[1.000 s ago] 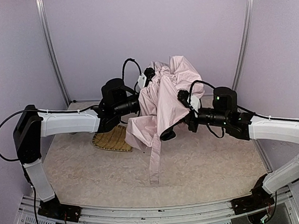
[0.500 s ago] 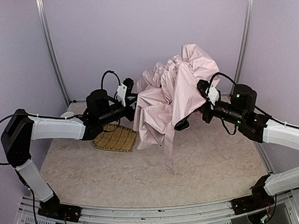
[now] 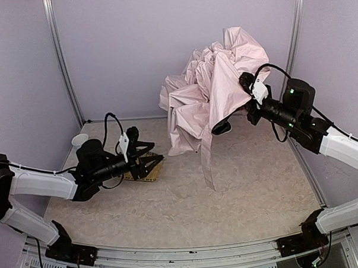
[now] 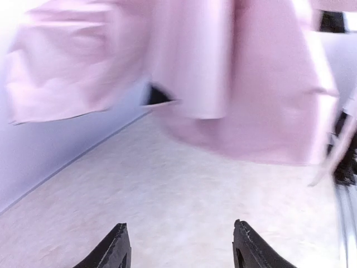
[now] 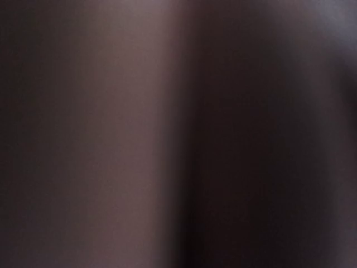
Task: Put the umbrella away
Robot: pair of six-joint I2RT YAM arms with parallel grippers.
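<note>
While the left gripper [image 3: 156, 153] hovers partly open and empty at lower left over the woven yellow straw mat [image 3: 155, 171] on the counter [image 3: 229, 197], the pale pink fabric umbrella [image 3: 216, 91] hangs at upper right, draped over the right gripper, so I cannot tell its grip.

The top view is bright, evenly lit and sharp, with faint shadows on the beige table [image 3: 229, 197]. The left wrist view is blurred, smearing the pale pink thin-fabric umbrella [image 4: 234, 84] across its upper half. The right wrist view is dark, unfocused brown.

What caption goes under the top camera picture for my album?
Right gripper holds the crumpled pink umbrella in the air; left gripper open down low.
</note>
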